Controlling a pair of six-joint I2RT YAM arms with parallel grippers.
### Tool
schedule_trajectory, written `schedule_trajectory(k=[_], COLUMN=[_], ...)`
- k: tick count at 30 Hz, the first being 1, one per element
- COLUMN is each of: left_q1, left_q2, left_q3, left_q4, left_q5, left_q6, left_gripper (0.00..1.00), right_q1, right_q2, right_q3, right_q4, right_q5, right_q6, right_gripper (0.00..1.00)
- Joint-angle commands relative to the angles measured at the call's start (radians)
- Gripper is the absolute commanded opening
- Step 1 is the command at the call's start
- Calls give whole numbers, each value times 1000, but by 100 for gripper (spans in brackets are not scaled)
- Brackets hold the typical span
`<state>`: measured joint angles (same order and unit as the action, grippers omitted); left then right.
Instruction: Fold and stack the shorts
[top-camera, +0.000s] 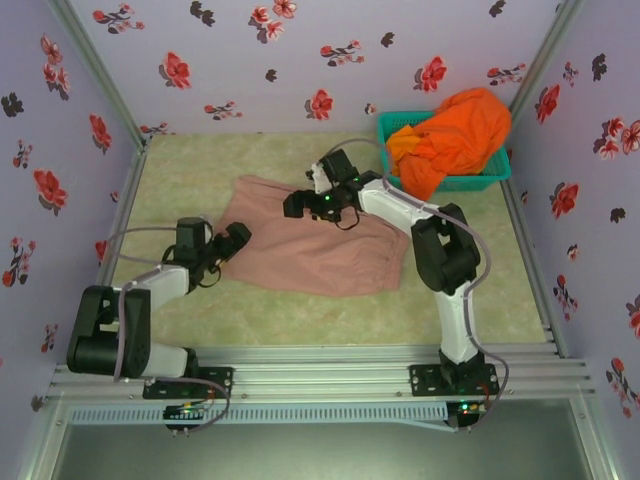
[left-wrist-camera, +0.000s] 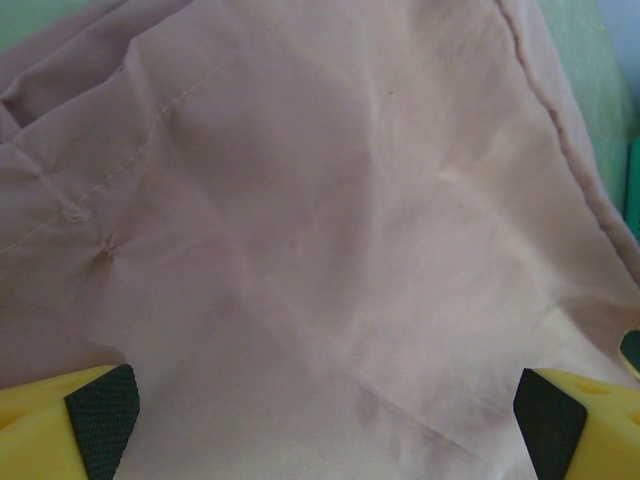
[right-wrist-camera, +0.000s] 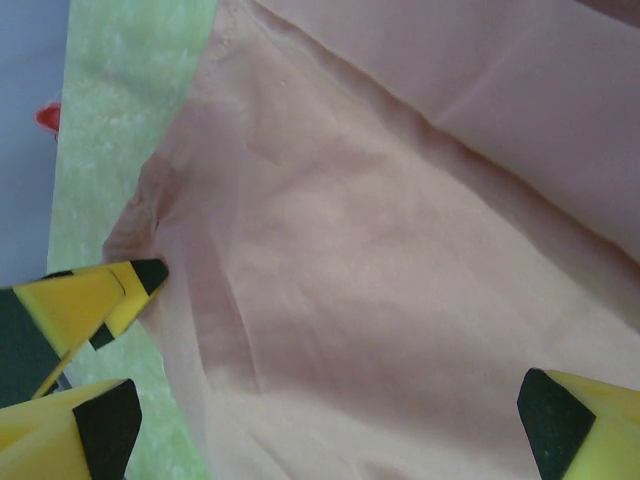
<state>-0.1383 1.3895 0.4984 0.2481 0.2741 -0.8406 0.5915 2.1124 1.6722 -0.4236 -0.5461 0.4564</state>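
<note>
Left wrist, right wrist: left fingers (left-wrist-camera: 50, 430) and right fingers (right-wrist-camera: 590, 430) gape empty over creased pink-beige shorts (left-wrist-camera: 320, 220).

We see bright, even light from above, faint soft shadows on the table (top-camera: 200, 180), our wrist views dimmer, close-up pink shorts (left-wrist-camera: 330, 250) slightly blurred

1. Text, labels, brands, numbers, signs: nothing legible in any view.
</note>
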Motion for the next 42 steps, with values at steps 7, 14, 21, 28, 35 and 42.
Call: schedule_trajectory(k=[7, 14, 21, 28, 35, 42], left_q1=[1, 1, 2, 1, 2, 0], left_q2=[26, 22, 15, -118, -277, -354], left_q3=[-46, -77, -87, -8, 123, 140], left_q4=[66, 82, 95, 1, -137, -128], left_q5=[-1, -2, 0, 2, 12, 120], left_q6=[-11, -15, -29, -3, 76, 89], left_gripper=[99, 99, 99, 99, 99, 99], right_q1=[-71, -113, -128, -108, -66, -70], right_q2=[168, 255, 299, 178, -161, -562], right_q3=[193, 256, 268, 240, 10, -370], right_q4=[-39, -13, 8, 35, 30, 27], right_q5=[-28, -28, -37, -63, 83, 345], right_q6=[47, 111, 159, 149, 32, -39], right_gripper=[99, 99, 99, 99, 99, 99])
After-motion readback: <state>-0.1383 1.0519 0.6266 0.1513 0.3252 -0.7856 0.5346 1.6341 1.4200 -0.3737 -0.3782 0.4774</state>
